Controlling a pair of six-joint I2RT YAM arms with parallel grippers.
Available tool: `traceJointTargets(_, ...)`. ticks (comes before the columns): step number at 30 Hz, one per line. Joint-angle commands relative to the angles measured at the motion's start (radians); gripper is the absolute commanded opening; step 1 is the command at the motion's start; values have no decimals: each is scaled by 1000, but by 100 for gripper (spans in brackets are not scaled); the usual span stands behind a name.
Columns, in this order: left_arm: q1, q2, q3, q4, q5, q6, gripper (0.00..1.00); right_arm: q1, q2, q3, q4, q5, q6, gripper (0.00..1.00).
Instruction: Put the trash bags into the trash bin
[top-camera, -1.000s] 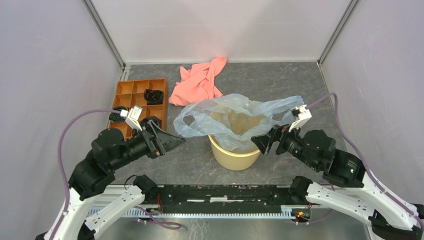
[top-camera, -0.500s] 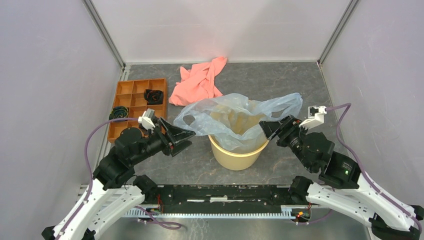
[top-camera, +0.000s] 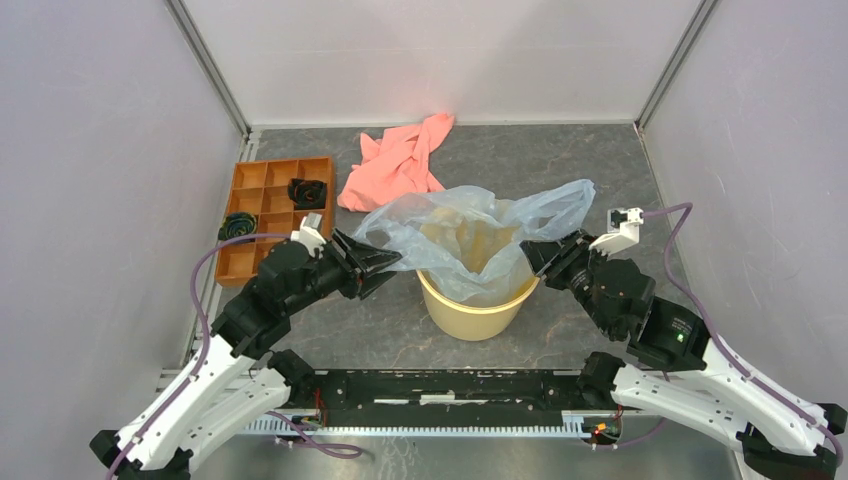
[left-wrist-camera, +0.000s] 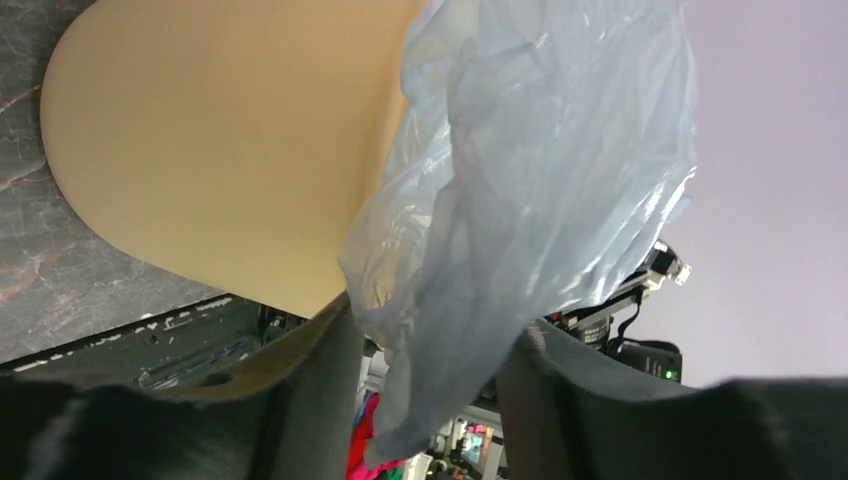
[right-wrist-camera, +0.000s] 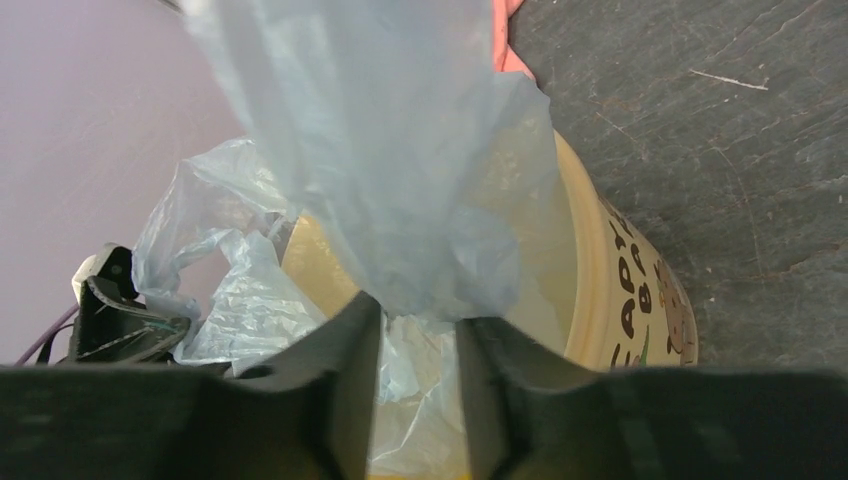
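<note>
The trash bag (top-camera: 470, 225), thin pale bluish film, lies spread over the mouth of the cream trash bin (top-camera: 475, 312) and sags into it. My left gripper (top-camera: 385, 265) reaches the bag's left edge. In the left wrist view a fold of the bag (left-wrist-camera: 540, 180) hangs between the left gripper's (left-wrist-camera: 435, 325) jaws, which stand apart, beside the bin's wall (left-wrist-camera: 220, 150). My right gripper (top-camera: 535, 255) is at the bag's right edge over the rim. Its jaws (right-wrist-camera: 418, 315) are close together with a gap, and bunched bag film (right-wrist-camera: 380, 150) sits at their tips above the bin (right-wrist-camera: 610, 300).
A salmon-pink cloth (top-camera: 400, 165) lies behind the bin. An orange compartmented tray (top-camera: 285, 162) with dark items (top-camera: 307, 190) stands at the left near the wall. Pale walls close in the left, back and right.
Both arms have moved inward to the bin, and both pairs of jaws have narrowed around the bag's edges. The bag's right flap has shifted slightly left.
</note>
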Motion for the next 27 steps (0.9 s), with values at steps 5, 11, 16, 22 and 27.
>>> traceJointTargets(5,-5,22,56,39,6,26,17,-1,-19,44,-41,24,-32,11)
traceJointTargets(11,-4,-33,68,-58,108,76,2,-1,-75,105,-140,-66,-130,1)
traceJointTargets(16,-5,-70,49,-58,199,95,2,-1,-113,135,-201,-164,-160,0)
traceJointTargets(22,-4,-89,8,-57,317,157,2,-1,-146,104,-255,-306,-168,1)
traceJointTargets(27,-5,-88,-25,-89,394,206,2,-2,-192,67,-319,-334,-145,0)
